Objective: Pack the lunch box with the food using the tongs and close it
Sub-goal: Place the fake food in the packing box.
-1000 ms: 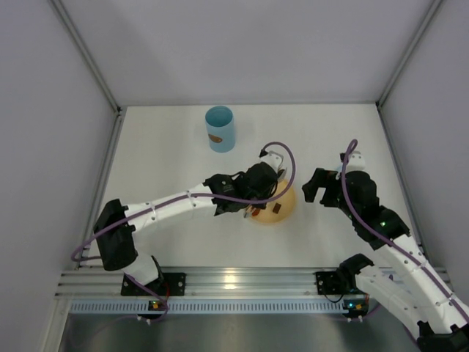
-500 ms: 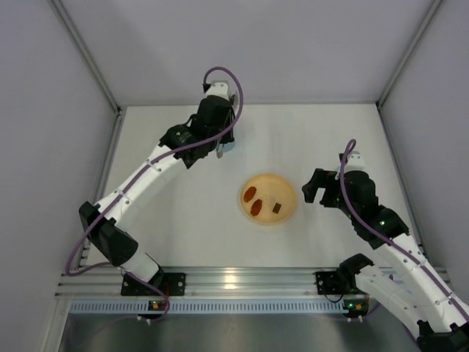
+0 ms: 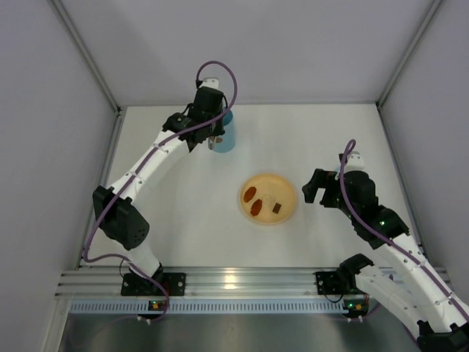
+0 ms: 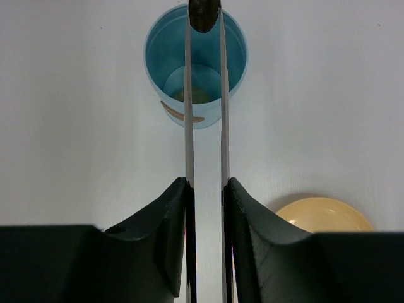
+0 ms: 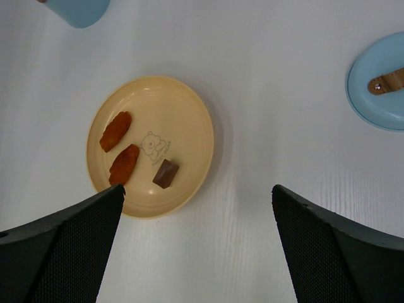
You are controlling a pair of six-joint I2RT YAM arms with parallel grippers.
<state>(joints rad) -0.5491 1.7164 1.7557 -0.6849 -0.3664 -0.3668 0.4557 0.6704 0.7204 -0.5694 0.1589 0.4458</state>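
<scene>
Spillage is the danger: the dark morsel [image 4: 204,12] pinched in the tongs [image 4: 188,113] hangs over the far rim of the lunch box [image 4: 233,57], near the desk's far edge, and might drop outside. Left claw [image 4: 206,186], nearly shut, squeezes the tongs. The right claw [image 5: 197,189] gapes wide and empty to the right of the plate [image 5: 183,113] at mid-desk.

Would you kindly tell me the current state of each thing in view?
lunch box: upright, open, lid off.
lid: lying aside, off the box.
tongs: squeezed narrow, tips over lunch box.
left gripper: shut on tongs.
right gripper: open, empty.
plate: holding three food pieces.
</scene>
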